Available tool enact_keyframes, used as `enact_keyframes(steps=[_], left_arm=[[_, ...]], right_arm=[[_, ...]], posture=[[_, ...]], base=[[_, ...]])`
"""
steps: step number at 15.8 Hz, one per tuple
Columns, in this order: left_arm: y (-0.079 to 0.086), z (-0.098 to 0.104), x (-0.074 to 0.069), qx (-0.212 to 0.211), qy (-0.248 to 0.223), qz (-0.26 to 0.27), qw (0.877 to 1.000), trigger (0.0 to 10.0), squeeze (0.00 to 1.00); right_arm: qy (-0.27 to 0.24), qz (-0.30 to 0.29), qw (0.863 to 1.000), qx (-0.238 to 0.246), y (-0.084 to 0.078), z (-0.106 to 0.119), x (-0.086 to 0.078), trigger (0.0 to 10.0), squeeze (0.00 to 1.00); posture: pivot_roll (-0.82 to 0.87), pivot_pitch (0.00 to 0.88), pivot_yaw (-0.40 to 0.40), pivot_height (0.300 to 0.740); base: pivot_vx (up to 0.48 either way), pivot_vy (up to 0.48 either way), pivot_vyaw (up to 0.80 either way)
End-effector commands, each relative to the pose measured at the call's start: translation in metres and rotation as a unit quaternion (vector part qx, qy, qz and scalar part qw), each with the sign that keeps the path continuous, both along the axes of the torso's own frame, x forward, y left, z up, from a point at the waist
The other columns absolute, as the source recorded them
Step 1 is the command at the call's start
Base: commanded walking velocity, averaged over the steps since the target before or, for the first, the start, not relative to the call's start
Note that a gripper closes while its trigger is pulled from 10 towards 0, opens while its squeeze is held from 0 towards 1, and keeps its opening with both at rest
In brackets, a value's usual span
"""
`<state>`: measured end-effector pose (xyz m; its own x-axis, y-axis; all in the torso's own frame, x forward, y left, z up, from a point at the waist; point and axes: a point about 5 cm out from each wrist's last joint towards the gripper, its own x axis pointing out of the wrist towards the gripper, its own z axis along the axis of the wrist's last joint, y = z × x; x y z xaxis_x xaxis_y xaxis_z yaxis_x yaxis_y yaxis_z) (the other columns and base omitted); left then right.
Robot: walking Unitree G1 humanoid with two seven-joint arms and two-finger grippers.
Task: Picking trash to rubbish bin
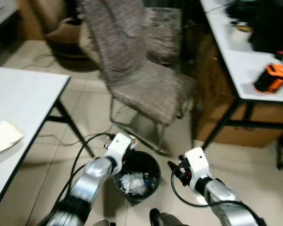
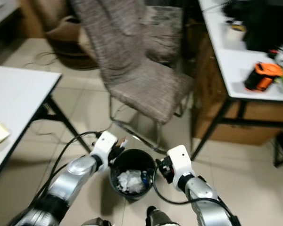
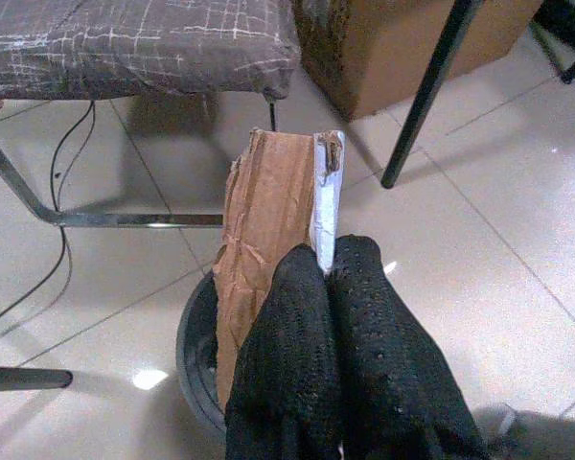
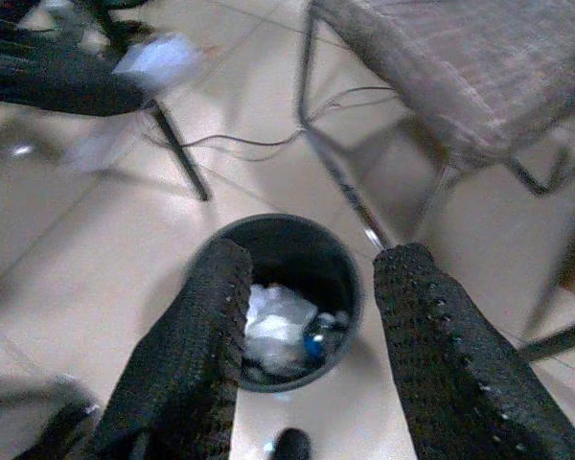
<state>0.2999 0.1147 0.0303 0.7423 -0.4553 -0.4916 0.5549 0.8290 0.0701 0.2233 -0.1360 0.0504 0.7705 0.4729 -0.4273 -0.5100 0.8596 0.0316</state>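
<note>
torn brown cardboard scrap (image 3: 268, 225), pinched over black bin (image 1: 151, 162)

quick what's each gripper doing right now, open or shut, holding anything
Left gripper: shut on a torn brown cardboard scrap, held over the rim of the black bin.
Right gripper: open, empty, beside the bin.

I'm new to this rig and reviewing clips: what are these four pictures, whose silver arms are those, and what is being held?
The silver arms belong to a humanoid robot. The two wide pictures come from its head camera, looking down at the floor. The other two come from cameras on each wrist. The left tool is shut on a torn piece of brown cardboard, held at the rim of a black rubbish bin that already holds crumpled white trash. The right tool is open beside the bin, holding nothing. A grey chair stands behind the bin.
</note>
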Motion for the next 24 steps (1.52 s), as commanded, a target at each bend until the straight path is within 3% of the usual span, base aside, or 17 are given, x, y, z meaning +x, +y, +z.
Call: enact_keyframes(steps=[1,5,9,13,14,15,20,22,23,24], left_arm=[[0.004,-0.001,0.004,0.001,-0.004,0.021,1.000,10.0,0.00],[0.000,0.011,0.025,0.004,-0.026,0.016,1.000,10.0,0.00],[-0.009,0.014,0.031,0.015,-0.027,-0.013,0.999,10.0,0.00],[-0.025,0.021,0.035,-0.011,-0.023,-0.066,0.998,10.0,0.00],[-0.029,0.023,0.035,-0.024,-0.022,-0.075,0.997,10.0,0.07],[-0.031,0.025,0.035,-0.038,-0.022,-0.083,0.996,10.0,1.00],[-0.041,0.030,0.036,-0.089,-0.015,-0.097,0.991,10.0,1.00],[-0.038,0.028,0.035,-0.071,-0.023,-0.099,0.992,10.0,1.00],[-0.033,0.028,0.036,-0.075,-0.030,-0.083,0.993,10.0,0.34],[-0.021,0.032,0.038,-0.085,-0.056,-0.053,0.993,10.0,0.00]], right_arm=[[0.010,0.023,1.000,0.008,0.003,0.005,-0.005,10.0,0.00],[0.017,0.078,0.997,0.001,0.007,0.016,-0.015,10.0,0.00],[0.031,0.116,0.993,-0.013,0.009,0.018,-0.022,10.0,0.00],[0.043,0.149,0.988,-0.005,0.010,0.024,-0.028,10.0,0.00],[0.045,0.150,0.988,-0.008,0.009,0.024,-0.027,10.0,0.00],[0.046,0.151,0.987,-0.009,0.008,0.024,-0.027,10.0,0.00],[0.049,0.154,0.987,-0.012,0.007,0.023,-0.026,10.0,0.00],[0.047,0.154,0.987,-0.016,0.007,0.023,-0.025,10.0,0.00],[0.041,0.146,0.988,-0.018,0.007,0.023,-0.024,10.0,0.00],[0.022,0.117,0.993,-0.026,0.006,0.024,-0.021,10.0,0.00]], posture=[[-0.13,0.112,0.029,0.740],[-0.14,0.108,0.013,0.740],[-0.14,0.108,0.007,0.740],[-0.15,0.112,0.005,0.740],[-0.15,0.111,0.002,0.740],[-0.15,0.110,0.001,0.740],[-0.15,0.107,-0.004,0.740],[-0.15,0.104,-0.004,0.740],[-0.14,0.098,0.001,0.740],[-0.13,0.093,0.008,0.740]], base=[[0.000,0.000,-0.80],[0.000,0.000,-0.51],[0.000,0.000,0.00],[0.000,0.000,0.00],[0.000,0.000,0.00],[0.000,0.000,0.00],[0.000,0.000,0.00],[0.000,0.000,0.00],[0.000,0.000,0.00],[0.000,0.000,0.00]])
